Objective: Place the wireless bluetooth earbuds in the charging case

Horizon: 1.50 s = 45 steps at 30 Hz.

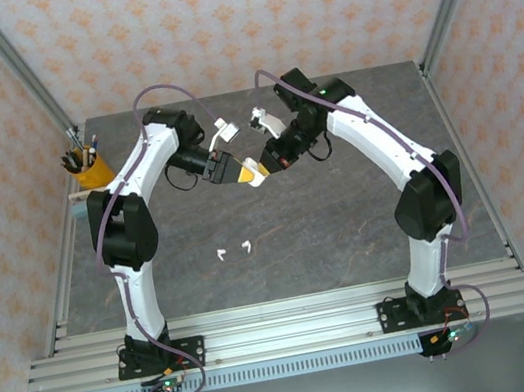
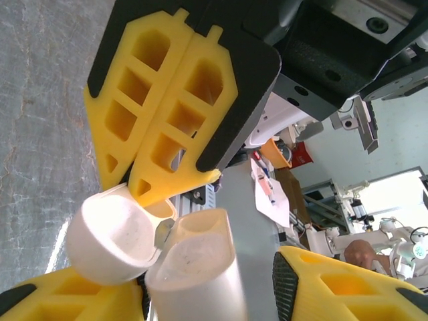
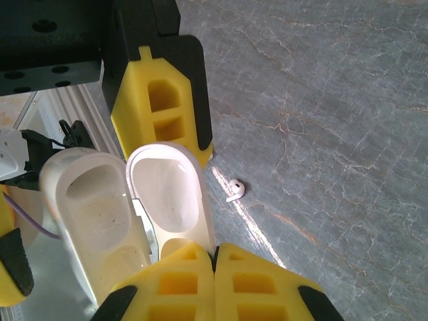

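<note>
The white charging case (image 1: 255,175) hangs open above the middle of the table, between both grippers. My right gripper (image 3: 214,257) is shut on the rim of its hollow lid (image 3: 167,194); in the left wrist view its closed fingers (image 2: 167,100) come down onto that lid (image 2: 107,237). My left gripper (image 2: 194,291) is open around the case body (image 2: 197,267), one pad against the case and a gap at the other pad (image 2: 294,281). Two white earbuds (image 1: 223,255) (image 1: 248,247) lie on the table nearer the arm bases. One earbud (image 3: 234,190) shows below the case.
A yellow cup of pens (image 1: 90,170) stands at the table's left edge. The grey marbled tabletop (image 1: 351,241) stretches around the earbuds. Aluminium rails (image 1: 286,329) run along the near edge.
</note>
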Available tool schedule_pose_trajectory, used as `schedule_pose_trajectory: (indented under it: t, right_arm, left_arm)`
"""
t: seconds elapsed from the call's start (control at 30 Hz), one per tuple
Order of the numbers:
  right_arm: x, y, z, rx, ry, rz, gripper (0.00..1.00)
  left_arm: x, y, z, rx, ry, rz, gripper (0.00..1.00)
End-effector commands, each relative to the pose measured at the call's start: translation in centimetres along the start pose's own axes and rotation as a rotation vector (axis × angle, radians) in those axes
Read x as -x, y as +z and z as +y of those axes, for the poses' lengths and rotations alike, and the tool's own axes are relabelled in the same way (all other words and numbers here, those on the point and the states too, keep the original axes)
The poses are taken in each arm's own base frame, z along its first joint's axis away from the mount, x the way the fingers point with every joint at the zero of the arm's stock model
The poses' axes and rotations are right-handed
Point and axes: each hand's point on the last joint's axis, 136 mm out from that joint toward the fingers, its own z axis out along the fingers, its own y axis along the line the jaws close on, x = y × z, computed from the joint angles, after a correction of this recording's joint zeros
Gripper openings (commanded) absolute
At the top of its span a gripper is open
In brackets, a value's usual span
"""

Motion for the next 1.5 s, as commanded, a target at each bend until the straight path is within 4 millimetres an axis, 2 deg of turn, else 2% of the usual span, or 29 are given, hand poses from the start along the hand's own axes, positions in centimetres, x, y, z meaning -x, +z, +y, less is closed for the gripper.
schedule_pose_trajectory:
  t: [0.0,0.27,0.43,0.6,0.77,0.8,0.87,0.93,1.03,1.17,1.23,1.37,1.47]
  right_arm:
    - [0.4,-0.3,0.5,0.005,-0.030,-0.006,0.00]
    - [0.5,-0.8,0.7,-0.007,-0.037,-0.017,0.00]
    - [0.7,-0.9,0.9,-0.002,-0.039,-0.027,0.00]
    - [0.8,-0.9,0.9,-0.003,-0.038,-0.030,0.00]
    - [1.4,-1.3,-0.1,-0.073,-0.011,-0.055,0.00]
    - [1.8,-1.5,-0.5,-0.103,0.001,-0.073,0.07]
    - [2.7,-2.5,-1.3,-0.171,0.024,-0.120,0.29]
    - [3.7,-4.1,-1.5,-0.194,0.057,-0.183,0.41]
    - [5.1,-7.6,-2.7,-0.238,0.141,-0.313,0.50]
    - [5.9,-12.5,-5.5,-0.324,0.311,-0.485,0.54]
    - [5.5,-13.7,-6.6,-0.367,0.388,-0.526,0.55]
    - [4.4,-13.5,-7.2,-0.381,0.482,-0.531,0.55]
    - [3.2,-12.8,-7.6,-0.370,0.558,-0.540,0.55]
  left_arm:
    - [-0.8,0.6,-1.7,-0.063,-0.163,0.009,0.51]
    - [-0.6,0.6,-1.1,-0.068,-0.174,0.004,0.50]
    - [-0.6,0.7,-0.6,-0.074,-0.185,0.002,0.44]
    - [-0.5,0.8,-0.4,-0.080,-0.189,-0.006,0.32]
    - [-0.6,0.8,-0.5,-0.083,-0.181,-0.010,0.06]
    - [-0.6,0.7,-0.5,-0.083,-0.177,-0.014,0.02]
    - [-0.5,0.4,-0.8,-0.085,-0.162,-0.027,0.00]
    - [-0.2,-0.4,-1.3,-0.088,-0.140,-0.070,0.00]
    - [0.7,-2.4,-2.5,-0.091,-0.084,-0.169,0.00]
    - [1.6,-4.5,-4.5,-0.067,-0.006,-0.238,0.00]
    - [2.0,-5.1,-5.6,-0.056,0.023,-0.247,0.00]
    - [2.5,-6.1,-7.0,-0.035,0.068,-0.266,0.00]
    - [2.9,-7.1,-7.2,-0.018,0.071,-0.286,0.00]
